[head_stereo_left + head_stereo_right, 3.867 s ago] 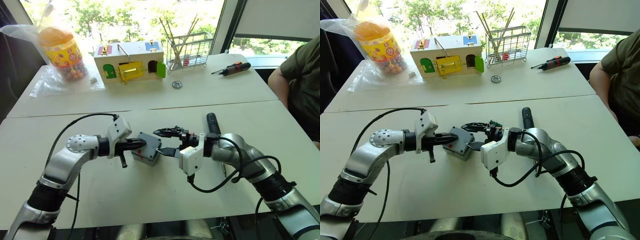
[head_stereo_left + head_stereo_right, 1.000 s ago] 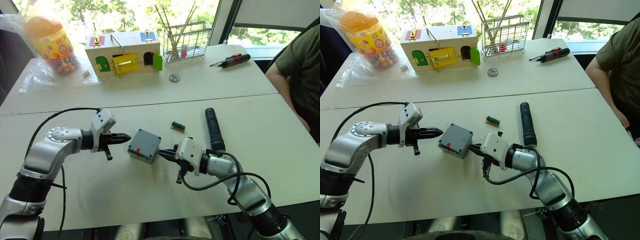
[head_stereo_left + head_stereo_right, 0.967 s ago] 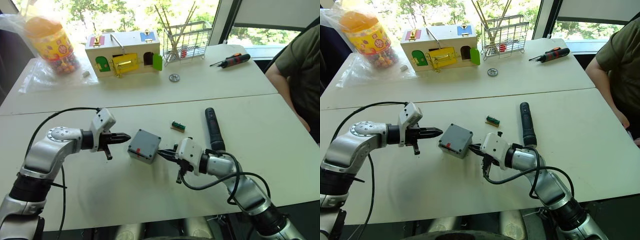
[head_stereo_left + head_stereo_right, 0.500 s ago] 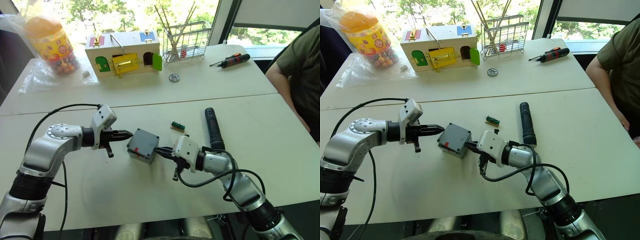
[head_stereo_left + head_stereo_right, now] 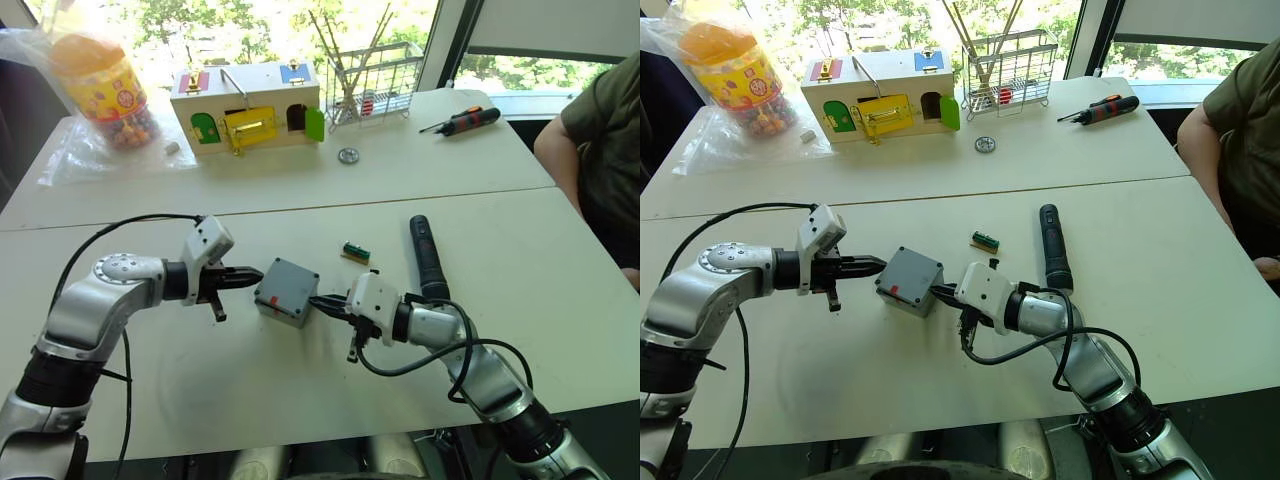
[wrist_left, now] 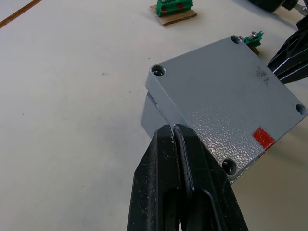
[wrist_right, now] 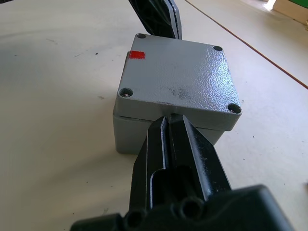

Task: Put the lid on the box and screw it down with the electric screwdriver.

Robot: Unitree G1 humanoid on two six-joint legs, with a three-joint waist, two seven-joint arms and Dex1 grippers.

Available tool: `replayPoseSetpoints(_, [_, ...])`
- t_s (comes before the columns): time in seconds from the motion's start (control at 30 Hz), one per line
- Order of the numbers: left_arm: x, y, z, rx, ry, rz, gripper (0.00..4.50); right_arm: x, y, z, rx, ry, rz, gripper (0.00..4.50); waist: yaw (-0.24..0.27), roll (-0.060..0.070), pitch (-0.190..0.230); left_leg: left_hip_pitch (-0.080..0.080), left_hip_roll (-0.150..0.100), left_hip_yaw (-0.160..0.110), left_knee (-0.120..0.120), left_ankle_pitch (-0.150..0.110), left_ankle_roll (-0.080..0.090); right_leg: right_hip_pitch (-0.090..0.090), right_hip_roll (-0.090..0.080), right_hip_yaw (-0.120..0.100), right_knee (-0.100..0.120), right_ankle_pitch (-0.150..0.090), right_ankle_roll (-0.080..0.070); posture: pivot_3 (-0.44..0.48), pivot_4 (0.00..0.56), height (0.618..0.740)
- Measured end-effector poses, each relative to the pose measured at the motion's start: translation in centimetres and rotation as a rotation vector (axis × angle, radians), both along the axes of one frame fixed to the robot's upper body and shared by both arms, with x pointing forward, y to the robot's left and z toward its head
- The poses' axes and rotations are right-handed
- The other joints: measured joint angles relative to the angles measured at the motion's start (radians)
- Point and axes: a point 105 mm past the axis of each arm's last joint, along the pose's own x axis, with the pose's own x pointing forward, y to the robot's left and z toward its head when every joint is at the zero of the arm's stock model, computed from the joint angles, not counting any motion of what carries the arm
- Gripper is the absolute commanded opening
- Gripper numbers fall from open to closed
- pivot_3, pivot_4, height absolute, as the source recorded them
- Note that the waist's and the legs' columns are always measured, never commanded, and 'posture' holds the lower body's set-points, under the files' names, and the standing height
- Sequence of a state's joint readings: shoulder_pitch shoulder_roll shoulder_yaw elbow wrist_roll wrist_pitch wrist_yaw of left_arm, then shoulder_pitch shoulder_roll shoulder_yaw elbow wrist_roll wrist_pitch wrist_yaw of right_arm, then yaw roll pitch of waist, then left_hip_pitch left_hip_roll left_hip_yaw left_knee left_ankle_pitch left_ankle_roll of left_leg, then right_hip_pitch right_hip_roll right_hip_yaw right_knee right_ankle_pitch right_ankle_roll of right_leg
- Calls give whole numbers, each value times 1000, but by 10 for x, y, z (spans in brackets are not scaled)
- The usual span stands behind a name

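Head cam, all placed vs the box (image 5: 287, 292): grey box sits mid-table on the near white table (image 5: 300, 400), the lid (image 5: 912, 269) already lying on top of it, red mark on the side facing the camera. Left gripper (image 5: 254, 275) lies low at the box's left edge, fingers pressed together, holding nothing, tip touching or just short of the lid edge. Right gripper (image 5: 322, 303) at the box's right edge, likewise closed and empty-handed. The electric screwdriver (image 5: 426, 259) lies flat to the right of the box, well apart, untouched. Small green part (image 5: 356, 251) between box and screwdriver, a bit farther back. Far behind the box: wooden box with coloured doors (image 5: 248, 108), wire rack (image 5: 372, 88), orange-and-black hand screwdriver (image 5: 462, 121), candy jar (image 5: 104, 90) to the far left. Person's arm (image 5: 590, 160) at the far right. L wrist cam: closed fingers (image 6: 180, 178) meet the lid (image 6: 226, 103) at its edge; lid sits slightly skewed on the box, corner holes visible, red mark near one corner. R wrist cam: closed fingers (image 7: 180, 144) at the seam between lid (image 7: 178, 79) and box (image 7: 130, 132) on the opposite side.
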State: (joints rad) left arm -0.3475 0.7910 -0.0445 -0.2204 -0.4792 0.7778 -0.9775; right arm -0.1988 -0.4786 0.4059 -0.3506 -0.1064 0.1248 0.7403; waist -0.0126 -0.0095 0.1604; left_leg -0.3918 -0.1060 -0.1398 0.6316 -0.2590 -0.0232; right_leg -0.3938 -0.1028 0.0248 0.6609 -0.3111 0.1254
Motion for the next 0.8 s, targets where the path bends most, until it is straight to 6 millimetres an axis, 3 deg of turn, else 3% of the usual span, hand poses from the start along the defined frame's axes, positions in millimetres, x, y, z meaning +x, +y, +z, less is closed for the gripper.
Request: replayPoseSetpoints(0.8, [-7, 3, -5, 17, 23, 5, 0, -2, 1, -3, -8, 16, 20, 32, 0, 0, 0, 0, 0, 0, 0, 0, 0, 0, 0, 0, 0, 0, 0, 0, 150, 740])
